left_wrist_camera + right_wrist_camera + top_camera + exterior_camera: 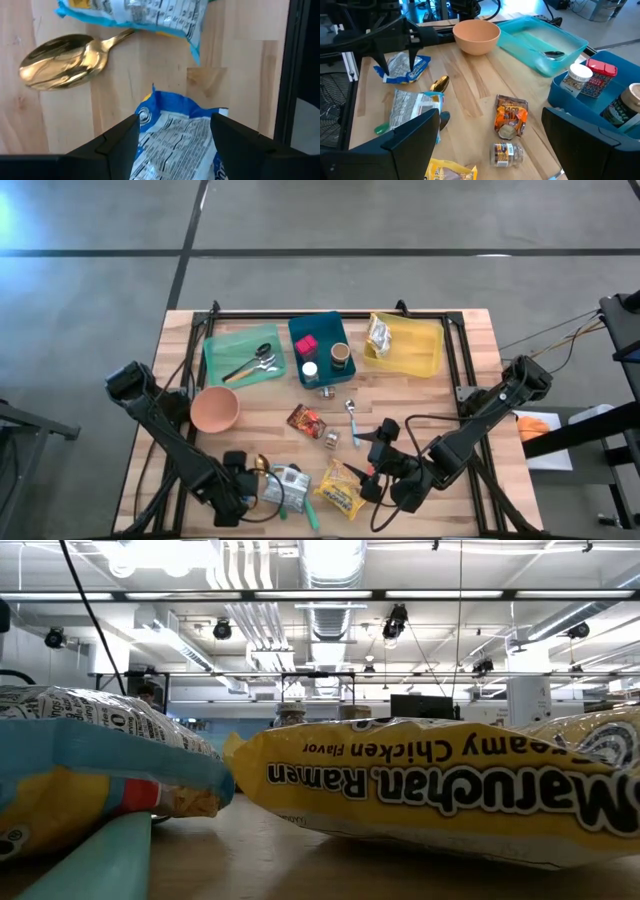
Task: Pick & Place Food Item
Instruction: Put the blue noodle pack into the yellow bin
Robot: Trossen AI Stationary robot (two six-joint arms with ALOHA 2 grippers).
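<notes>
A small blue-and-white food packet lies flat on the wood near the table's near left corner. My left gripper points down over it, open, one finger on each side of the packet; in the right wrist view that packet shows under those fingers. I cannot tell whether they touch it. A second blue-and-white packet, a gold spoon and a yellow ramen packet lie close by. My right gripper hovers open above the table's near middle, holding nothing.
A red snack packet and a small jar lie mid-table. A tan bowl stands at the left. A green tray with cutlery, a blue bin and a yellow bin line the far edge.
</notes>
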